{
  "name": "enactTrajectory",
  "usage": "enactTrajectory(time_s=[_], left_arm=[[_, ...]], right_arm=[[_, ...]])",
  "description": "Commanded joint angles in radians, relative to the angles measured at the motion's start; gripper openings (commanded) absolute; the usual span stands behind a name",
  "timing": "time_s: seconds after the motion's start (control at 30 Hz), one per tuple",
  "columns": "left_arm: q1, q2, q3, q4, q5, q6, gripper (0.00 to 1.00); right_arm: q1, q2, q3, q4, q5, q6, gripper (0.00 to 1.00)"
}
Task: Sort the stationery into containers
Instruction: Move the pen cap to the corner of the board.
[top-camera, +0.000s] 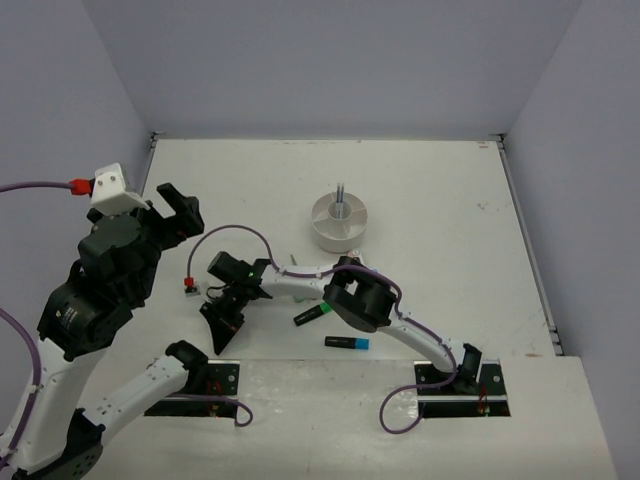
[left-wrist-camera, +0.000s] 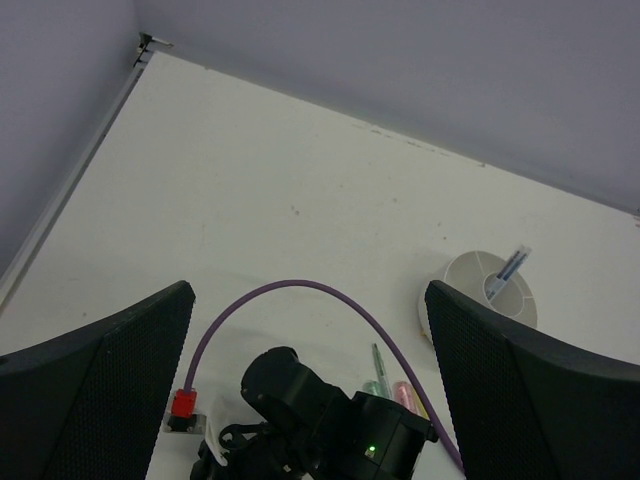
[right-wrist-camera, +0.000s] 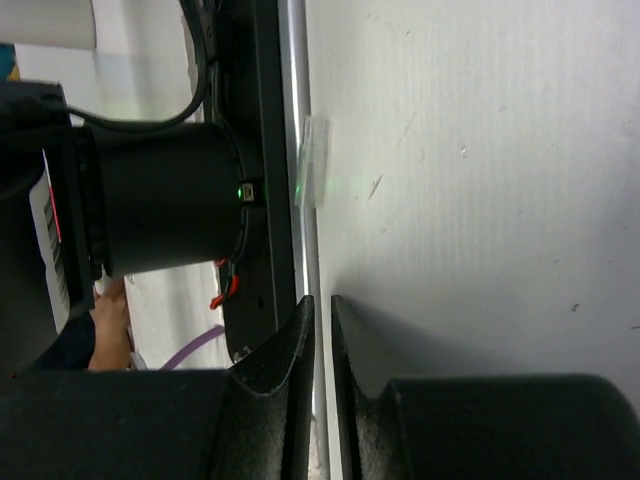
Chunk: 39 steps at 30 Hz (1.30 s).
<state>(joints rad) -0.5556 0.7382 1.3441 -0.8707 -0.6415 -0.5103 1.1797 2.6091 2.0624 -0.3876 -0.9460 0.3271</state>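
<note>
The round white organiser (top-camera: 338, 222) stands at the table's middle with a thin pen (top-camera: 341, 192) upright in its central cup; it also shows in the left wrist view (left-wrist-camera: 487, 285). A green highlighter (top-camera: 312, 315) and a blue highlighter (top-camera: 346, 342) lie near the front edge. A thin green pen (left-wrist-camera: 378, 357), a mint marker (left-wrist-camera: 372, 387) and a pink marker (left-wrist-camera: 404, 393) lie beside the right arm. My left gripper (top-camera: 172, 208) is raised high at the left, wide open and empty (left-wrist-camera: 308, 292). My right gripper (top-camera: 220, 335) reaches far left, low near the front edge, shut on nothing (right-wrist-camera: 322, 305).
The right arm's forearm and purple cable (top-camera: 235, 232) stretch across the table's front half. The left arm's black base plate (right-wrist-camera: 262, 150) lies just past the table's front edge. A small pale piece (right-wrist-camera: 313, 160) sits at that edge. Walls close the table's back and sides.
</note>
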Motion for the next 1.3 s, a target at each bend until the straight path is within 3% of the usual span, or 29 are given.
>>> enactTrajectory(time_s=[0.0,0.27,0.47,0.57,0.67,0.8,0.9,0.97,1.0,1.07,1.17,1.27], left_arm=[[0.005,0.001,0.031,0.029,-0.005,0.027,1.00],[0.005,-0.061,0.001,0.104,-0.001,0.040,1.00],[0.005,-0.089,-0.045,0.145,-0.015,0.039,1.00],[0.006,-0.077,-0.057,0.156,-0.014,0.038,1.00],[0.005,-0.066,-0.064,0.164,0.000,0.034,1.00],[0.005,-0.044,-0.065,0.166,0.013,0.028,1.00],[0.005,-0.037,-0.063,0.171,0.020,0.019,1.00],[0.005,-0.033,-0.059,0.171,0.028,0.018,1.00],[0.005,-0.033,-0.057,0.171,0.029,0.018,1.00],[0.005,-0.036,-0.059,0.171,0.029,0.018,1.00],[0.005,-0.039,-0.063,0.171,0.022,0.021,1.00],[0.005,-0.037,-0.052,0.165,0.023,0.027,1.00]], right_arm=[[-0.006,0.029,0.109,0.133,0.090,0.079,0.14],[0.007,0.069,0.149,0.236,0.062,0.106,0.34],[0.028,0.072,0.037,0.445,0.091,0.230,0.37],[0.048,0.043,-0.020,0.494,0.127,0.201,0.36],[0.091,0.026,-0.019,0.391,0.184,0.064,0.38],[0.089,0.054,0.042,0.276,0.162,0.023,0.36],[0.097,0.171,0.235,0.068,0.148,-0.013,0.33],[0.118,0.283,0.460,-0.126,0.137,-0.020,0.31],[0.121,0.349,0.494,-0.143,0.098,0.004,0.29],[0.117,0.321,0.426,-0.093,0.066,0.018,0.28],[0.114,0.167,0.142,0.027,0.151,-0.022,0.29],[0.103,0.127,0.104,-0.038,0.199,-0.051,0.27]])
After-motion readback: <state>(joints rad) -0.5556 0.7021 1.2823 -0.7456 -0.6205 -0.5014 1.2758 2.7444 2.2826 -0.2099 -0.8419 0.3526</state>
